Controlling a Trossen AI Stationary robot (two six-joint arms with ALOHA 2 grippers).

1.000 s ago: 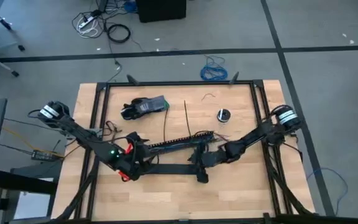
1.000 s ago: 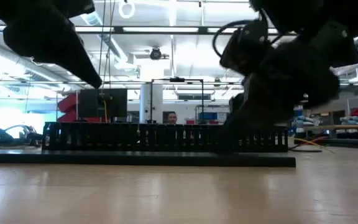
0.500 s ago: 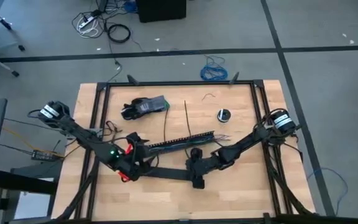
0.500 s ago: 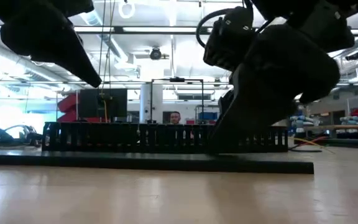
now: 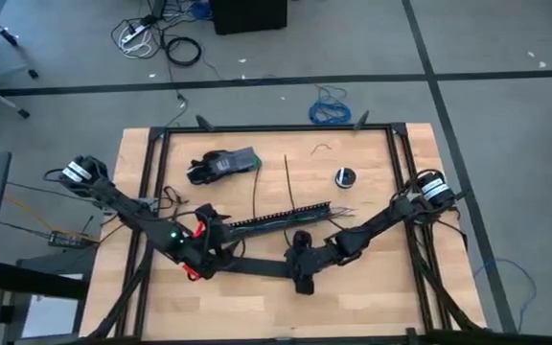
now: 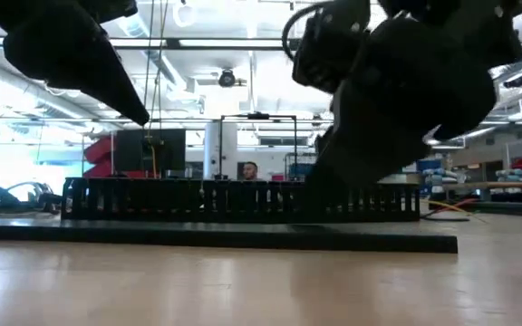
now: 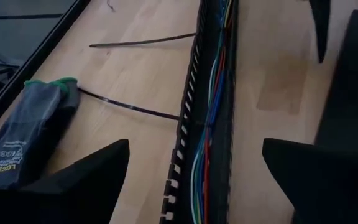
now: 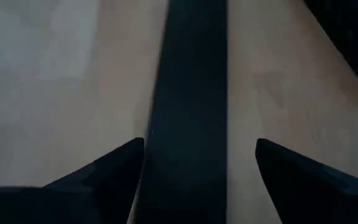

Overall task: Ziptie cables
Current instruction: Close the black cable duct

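The cables (image 7: 215, 106), blue, green, red and white, lie inside a long black slotted channel (image 5: 276, 218) that runs slantwise across the table's middle. Their bare ends (image 5: 343, 213) stick out at its far right end. Two black zipties (image 5: 255, 195) (image 5: 287, 178) lie flat on the wood beyond the channel. My left gripper (image 5: 211, 241) hangs open above the channel's near left end, one finger on each side (image 7: 194, 177). My right gripper (image 5: 298, 271) is open low over a flat black strip (image 8: 188, 106), which runs between its fingers.
A dark grey glove pack (image 5: 220, 165) lies at the far left and a small round spool (image 5: 344, 176) at the far right. A curled wire scrap (image 5: 324, 148) sits near the far edge. Black frame rails (image 5: 276, 127) border the table. Bare wood lies along the near edge.
My right gripper has moved toward the table's left and near edge, from beside the channel to over the flat black strip, and has risen slightly at the end. The channel and cables have stayed in place.
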